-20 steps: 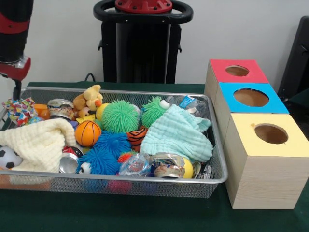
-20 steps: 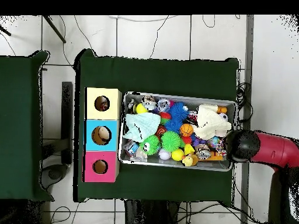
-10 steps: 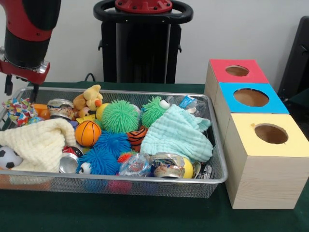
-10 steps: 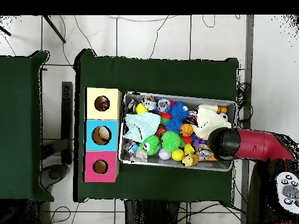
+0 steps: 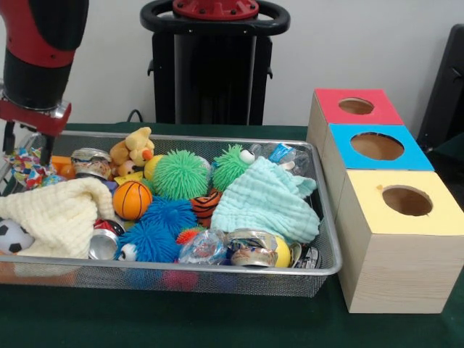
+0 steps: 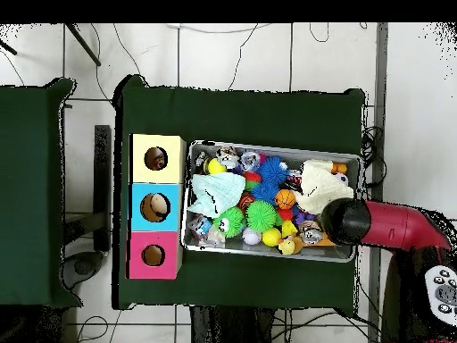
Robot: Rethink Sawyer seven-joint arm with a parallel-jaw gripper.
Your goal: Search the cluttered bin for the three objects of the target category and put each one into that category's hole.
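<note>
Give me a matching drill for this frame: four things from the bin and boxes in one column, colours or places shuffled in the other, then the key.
Things:
1. basketball
2. folded cloth next to the boxes
3. box farthest from the front camera
4. soccer ball

Descriptions:
A. red top
B. orange with black lines
C. black and white, at the bin's end away from the boxes
D. pale mint green

Pairs: 1-B, 2-D, 3-A, 4-C
</note>
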